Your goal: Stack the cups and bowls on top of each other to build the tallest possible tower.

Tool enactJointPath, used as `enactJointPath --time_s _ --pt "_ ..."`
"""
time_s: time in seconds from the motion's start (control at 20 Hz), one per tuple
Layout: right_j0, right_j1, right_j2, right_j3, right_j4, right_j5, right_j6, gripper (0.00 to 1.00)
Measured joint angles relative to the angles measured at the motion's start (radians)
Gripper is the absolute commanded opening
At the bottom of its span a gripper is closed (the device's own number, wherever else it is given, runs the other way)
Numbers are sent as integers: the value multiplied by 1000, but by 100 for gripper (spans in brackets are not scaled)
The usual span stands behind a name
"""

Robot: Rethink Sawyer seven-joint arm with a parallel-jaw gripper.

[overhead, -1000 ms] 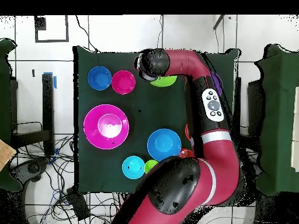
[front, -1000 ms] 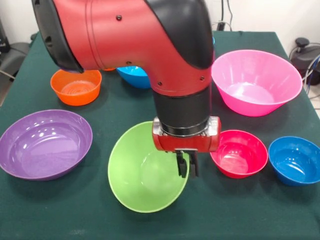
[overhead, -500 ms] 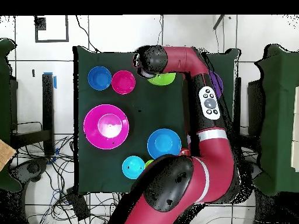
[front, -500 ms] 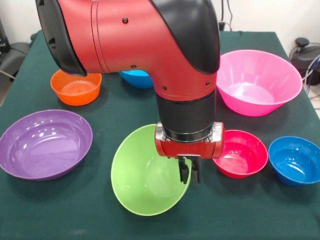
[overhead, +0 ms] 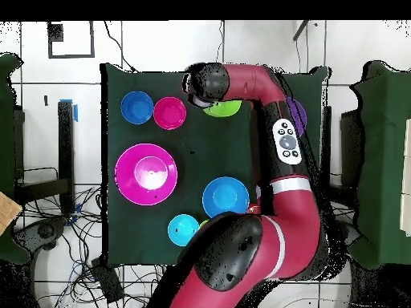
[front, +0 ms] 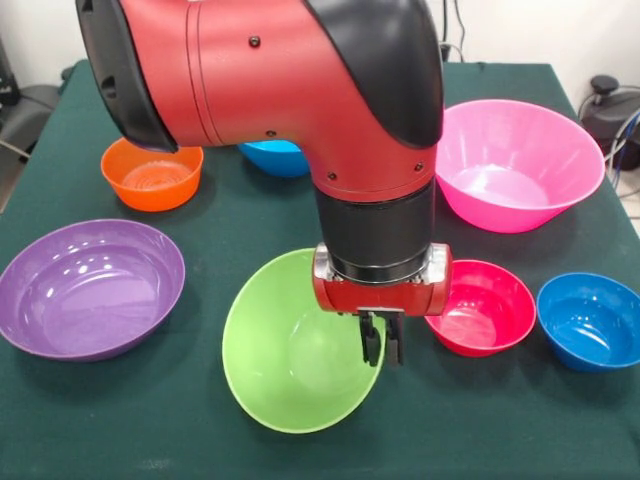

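Note:
My gripper [front: 382, 352] hangs at the right rim of the large lime green bowl [front: 290, 360], near the table's front. Its two fingers stand close together, pinched on that rim, and the bowl sits tilted. To the right lie the small red bowl [front: 480, 305] and a small blue bowl [front: 590, 320]. The huge pink bowl [front: 510, 165] is at the back right, the purple bowl [front: 85, 285] at the left, and the orange bowl [front: 150, 175] behind it. In the overhead view the arm covers most of the green bowl [overhead: 226, 110]. The cups are hidden by the arm.
A large blue bowl [overhead: 225, 197] and a smaller blue one [overhead: 182, 230] sit near the robot's base; the arm hides most of the blue bowl [front: 275, 157] in the front view. The green tablecloth [front: 200, 450] ends just in front of the lime bowl.
The gripper has shifted a little to the right and toward the front edge, and the lime green bowl has moved with it. The other bowls have stayed put.

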Motion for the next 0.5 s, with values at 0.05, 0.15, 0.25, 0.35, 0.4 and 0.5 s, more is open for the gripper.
enactJointPath --time_s 0.05,0.15,0.25,0.35,0.4,0.5 --pt "-2 0 0 0 7 2 0 0" --pt "-8 -3 -2 1 24 15 0 0" --pt "-13 -22 -12 16 38 51 0 0" --pt "-12 -46 -23 36 44 89 0 0" --pt "-11 -81 -35 64 51 143 0 0" --pt "-11 -112 -43 89 59 189 0 0"
